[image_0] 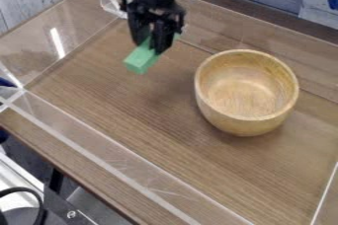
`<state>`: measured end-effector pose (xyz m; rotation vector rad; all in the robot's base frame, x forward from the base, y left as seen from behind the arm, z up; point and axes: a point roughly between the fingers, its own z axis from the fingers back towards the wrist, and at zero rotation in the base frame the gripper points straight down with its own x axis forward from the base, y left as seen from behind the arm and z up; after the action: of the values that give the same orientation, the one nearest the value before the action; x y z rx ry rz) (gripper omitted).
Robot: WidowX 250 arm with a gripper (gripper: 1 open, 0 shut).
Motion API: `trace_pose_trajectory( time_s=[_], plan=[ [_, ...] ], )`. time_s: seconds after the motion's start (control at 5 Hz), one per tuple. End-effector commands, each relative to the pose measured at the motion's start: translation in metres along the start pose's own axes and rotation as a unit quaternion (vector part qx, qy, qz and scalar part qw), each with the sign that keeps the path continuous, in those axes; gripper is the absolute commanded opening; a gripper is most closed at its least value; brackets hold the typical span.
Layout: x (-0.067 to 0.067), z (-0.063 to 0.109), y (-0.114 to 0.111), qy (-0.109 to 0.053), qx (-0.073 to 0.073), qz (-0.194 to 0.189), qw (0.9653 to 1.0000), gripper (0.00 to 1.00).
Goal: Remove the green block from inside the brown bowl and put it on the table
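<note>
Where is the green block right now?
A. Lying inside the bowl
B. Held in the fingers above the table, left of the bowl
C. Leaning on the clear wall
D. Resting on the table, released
B: the green block hangs clamped in the gripper over the table, and the bowl to its right is empty.

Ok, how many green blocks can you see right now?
1. The small bright green rectangular block hangs clamped in the shut black gripper, above the brown wood-grain table, left of the round tan wooden bowl. The bowl's visible interior is empty.
</note>
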<state>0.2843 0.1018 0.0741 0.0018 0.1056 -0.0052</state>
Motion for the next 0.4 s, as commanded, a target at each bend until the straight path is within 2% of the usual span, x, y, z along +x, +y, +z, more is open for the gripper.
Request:
trace_pose_trajectory(
  time_s=[0.0, 0.2],
  plan=[
    [0.002, -0.008, 0.017, -0.006, 0.016, 0.01, 0.9998, 0.0],
    [-0.002, -0.031, 0.023, 0.012, 0.019, 0.011, 0.9997, 0.0]
  ],
)
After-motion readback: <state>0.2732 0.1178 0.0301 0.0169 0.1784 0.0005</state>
